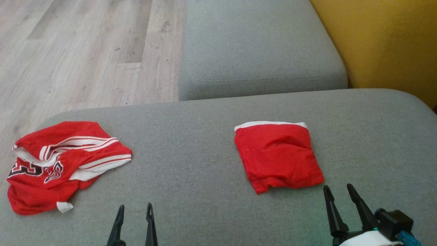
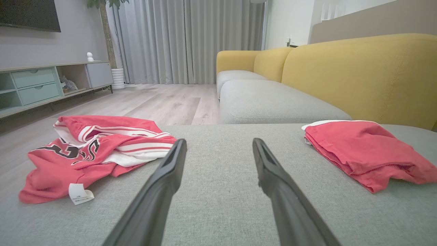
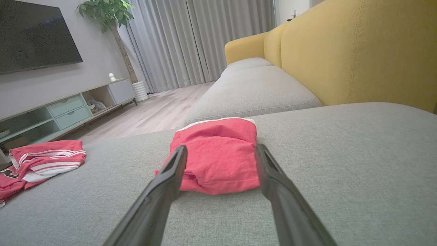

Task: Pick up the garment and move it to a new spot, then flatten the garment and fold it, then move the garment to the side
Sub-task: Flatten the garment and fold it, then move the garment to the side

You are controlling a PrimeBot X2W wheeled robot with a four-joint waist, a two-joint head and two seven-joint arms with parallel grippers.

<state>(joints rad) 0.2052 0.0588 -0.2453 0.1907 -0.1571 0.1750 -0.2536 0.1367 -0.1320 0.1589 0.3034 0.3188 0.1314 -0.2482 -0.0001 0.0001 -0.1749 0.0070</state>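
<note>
Your right gripper [image 1: 337,187] is hovering with its two dark fingers spread wide and gripping nothing. The folded red cloth garment with a white edge [image 1: 278,157] is lying just ahead of its fingertips on the grey fabric sofa cushion [image 1: 191,143]. Your left gripper [image 1: 135,206] is likewise sitting spread and empty, with the crumpled red jersey with white stripes and black lettering [image 1: 61,164] lying ahead and off to its left.

The red garment [image 1: 278,155] lies folded in a bundle on the grey cushion [image 1: 205,143], white hem farthest.
</note>
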